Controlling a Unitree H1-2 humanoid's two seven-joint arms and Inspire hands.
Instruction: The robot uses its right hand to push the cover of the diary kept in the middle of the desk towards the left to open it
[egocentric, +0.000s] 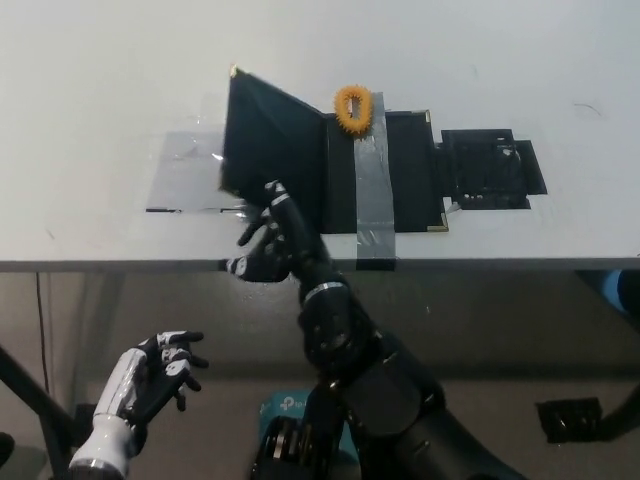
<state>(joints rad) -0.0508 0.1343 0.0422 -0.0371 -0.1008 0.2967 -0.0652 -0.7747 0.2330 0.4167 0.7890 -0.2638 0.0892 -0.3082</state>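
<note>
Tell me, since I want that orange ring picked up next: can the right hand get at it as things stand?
Probably yes. The orange ring lies in the open at the diary's far edge, nothing over it, and the right hand is near the front edge, against the raised cover. It would need to reach across the diary.
</note>
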